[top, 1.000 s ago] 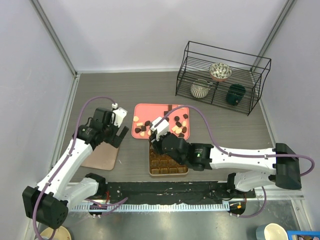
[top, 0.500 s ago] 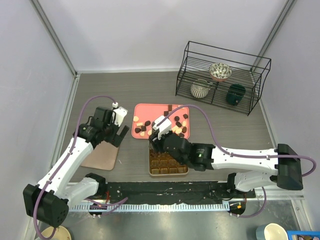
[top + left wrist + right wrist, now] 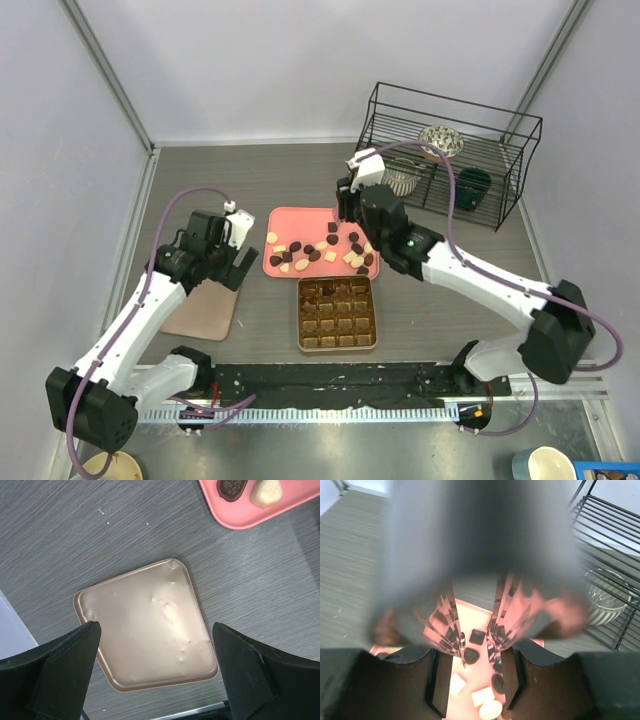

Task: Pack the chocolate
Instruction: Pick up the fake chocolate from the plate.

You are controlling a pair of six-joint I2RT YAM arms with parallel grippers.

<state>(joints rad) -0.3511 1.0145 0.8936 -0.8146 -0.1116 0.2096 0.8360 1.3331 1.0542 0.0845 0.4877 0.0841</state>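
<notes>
- Your right gripper (image 3: 343,210) hangs over the 12 o'clock edge of the pink tray (image 3: 300,220), jaws partly apart with metal tongs between them.
- The chocolate (image 3: 320,250) lies loose across that tray; the gridded box (image 3: 301,315) waits at its 6 o'clock.
- Pick one piece standing apart, such as the dark square (image 3: 477,636) below the fingers; centre it, descend straight, close gently.
- Your left gripper (image 3: 232,270) hovers fully spread and empty over the flat lid (image 3: 205,315) at 9 o'clock; leave it there.
</notes>
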